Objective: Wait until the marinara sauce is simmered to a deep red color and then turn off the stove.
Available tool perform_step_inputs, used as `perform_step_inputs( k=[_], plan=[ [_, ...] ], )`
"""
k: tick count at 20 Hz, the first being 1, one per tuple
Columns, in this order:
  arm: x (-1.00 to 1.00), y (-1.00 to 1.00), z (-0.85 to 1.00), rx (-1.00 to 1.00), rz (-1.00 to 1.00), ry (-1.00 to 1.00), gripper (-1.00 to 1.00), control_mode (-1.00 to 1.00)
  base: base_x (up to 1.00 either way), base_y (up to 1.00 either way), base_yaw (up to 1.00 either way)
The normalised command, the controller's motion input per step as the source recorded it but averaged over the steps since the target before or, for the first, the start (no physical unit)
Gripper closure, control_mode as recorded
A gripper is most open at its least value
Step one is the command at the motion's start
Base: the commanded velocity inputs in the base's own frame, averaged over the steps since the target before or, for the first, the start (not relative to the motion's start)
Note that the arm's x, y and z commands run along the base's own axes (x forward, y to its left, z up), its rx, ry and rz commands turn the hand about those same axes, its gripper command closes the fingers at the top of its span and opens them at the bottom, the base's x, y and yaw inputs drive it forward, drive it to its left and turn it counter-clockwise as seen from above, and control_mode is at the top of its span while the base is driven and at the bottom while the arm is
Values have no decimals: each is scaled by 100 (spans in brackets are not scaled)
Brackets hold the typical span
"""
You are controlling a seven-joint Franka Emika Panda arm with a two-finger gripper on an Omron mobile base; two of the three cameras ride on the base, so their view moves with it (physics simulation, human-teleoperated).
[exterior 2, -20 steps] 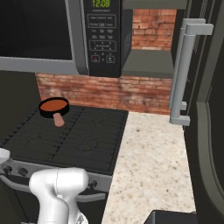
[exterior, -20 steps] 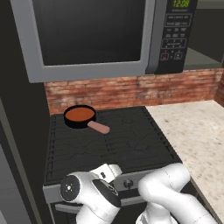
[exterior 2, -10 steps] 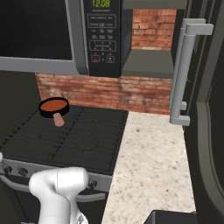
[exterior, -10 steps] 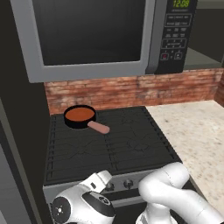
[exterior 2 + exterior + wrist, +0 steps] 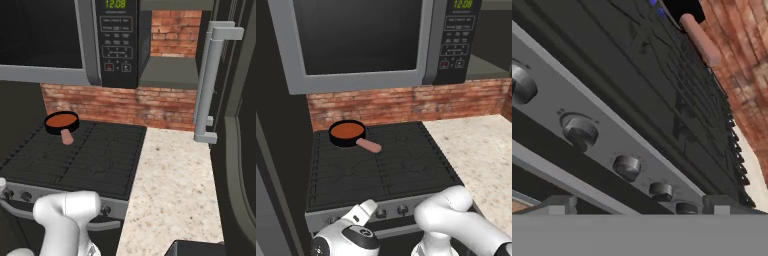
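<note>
Knobs [image 5: 579, 131] sat in a row along the stove [image 5: 381, 165] front panel, right ahead of the gripper [image 5: 637, 202], whose jaws stood wide apart holding nothing. The marinara sauce [image 5: 347, 130] was way back in the skillet [image 5: 349, 134] on the rear-left burner.

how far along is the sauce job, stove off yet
Done: the sauce in the skillet looks deep red. In hand: the open tool faces the row of knobs on the stove front, touching none. Left: turn the right knob off; blue flame at the skillet suggests it's on.
</note>
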Motion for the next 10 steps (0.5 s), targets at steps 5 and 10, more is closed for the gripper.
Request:
perform_step_inputs(
  k=[5,10],
  plan=[
    [25,1,-22,-14,0,13,-100,-100,0,0,0],
    [25,2,-17,-15,-1,14,-100,-100,0,0,0]
  ],
)
